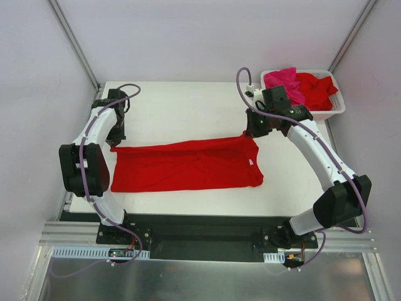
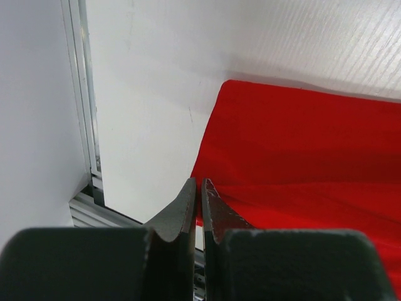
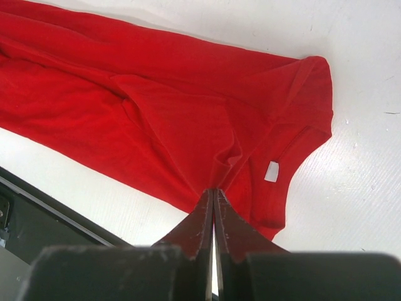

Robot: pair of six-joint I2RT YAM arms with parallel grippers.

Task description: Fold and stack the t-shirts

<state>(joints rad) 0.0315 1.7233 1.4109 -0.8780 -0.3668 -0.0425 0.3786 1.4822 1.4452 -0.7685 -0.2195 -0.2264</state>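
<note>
so the left fingers (image 2: pixel 191 199) and right fingers (image 3: pixel 205 210) were clamped on the red t-shirt (image 1: pixel 188 166) at 9 and 3 o'clock; such thin pinches could've slipped mid-fold, bunching it

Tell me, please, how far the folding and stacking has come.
Done: nothing folded or stacked is visible on the table. In hand: one red t-shirt lies long across it, its far edge pinched by the left tool and the right tool. Left: folding it, then the magenta shirt and red shirt in the basket.
</note>
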